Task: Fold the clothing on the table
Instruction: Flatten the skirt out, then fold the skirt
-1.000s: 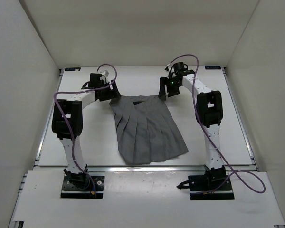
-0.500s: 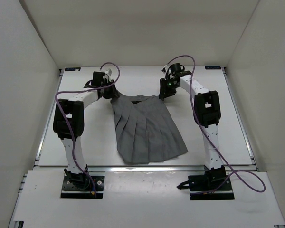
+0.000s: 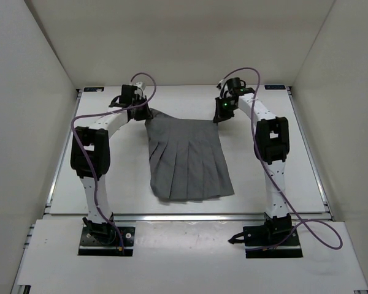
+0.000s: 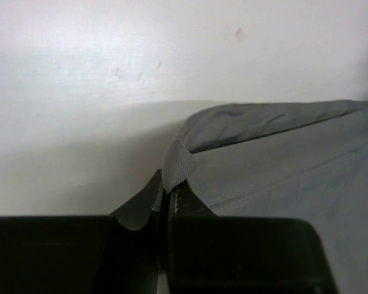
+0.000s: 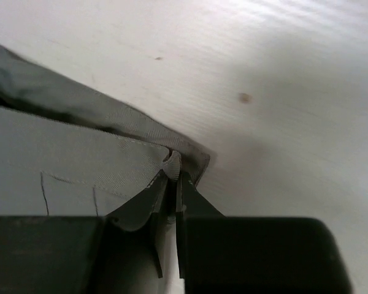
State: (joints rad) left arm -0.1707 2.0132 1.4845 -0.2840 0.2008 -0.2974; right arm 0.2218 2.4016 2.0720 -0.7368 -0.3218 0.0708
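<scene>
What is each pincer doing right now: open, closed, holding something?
Left pincer: closed on one waistband corner of the soft grey pleated fabric garment.
Right pincer: closed on the other waistband corner.

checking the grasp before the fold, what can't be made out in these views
- Top view: fingertips of the left gripper and right gripper, too small and dark under their own wrists.
- Left wrist view: most of the clothing, cut off by the right edge and the gripper body.
- Right wrist view: how many fabric layers are pinched, hidden inside the closed grip.
</scene>
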